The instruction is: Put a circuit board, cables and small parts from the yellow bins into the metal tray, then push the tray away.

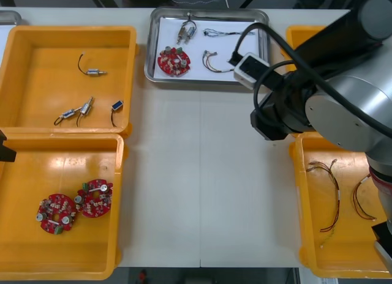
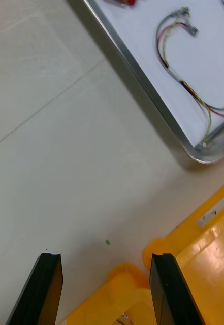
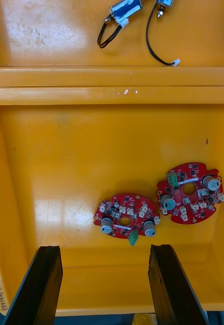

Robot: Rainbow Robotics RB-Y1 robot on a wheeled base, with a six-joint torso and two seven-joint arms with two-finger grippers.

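Note:
The metal tray (image 1: 260, 46) stands at the table's far middle, white inside. In it lie a round red circuit board (image 1: 173, 60), a small metal part (image 1: 187, 31), a blue and white cable (image 1: 220, 33) and a red and yellow cable (image 1: 211, 60). My right arm (image 1: 318, 82) reaches over the table's right side. My right gripper (image 2: 104, 289) is open and holds nothing, above bare table short of the tray's corner (image 2: 203, 152). My left gripper (image 3: 104, 284) hangs open over the near left yellow bin (image 3: 66, 152), short of two red circuit boards (image 3: 126, 213).
The far left bin (image 1: 43, 63) holds several small metal parts (image 1: 86, 106). Two boards (image 1: 55, 213) lie in the near left bin (image 1: 61, 168). Red and yellow cables (image 1: 331, 192) lie in the near right bin (image 1: 331, 247). The far right bin (image 1: 297, 36) is mostly behind my arm.

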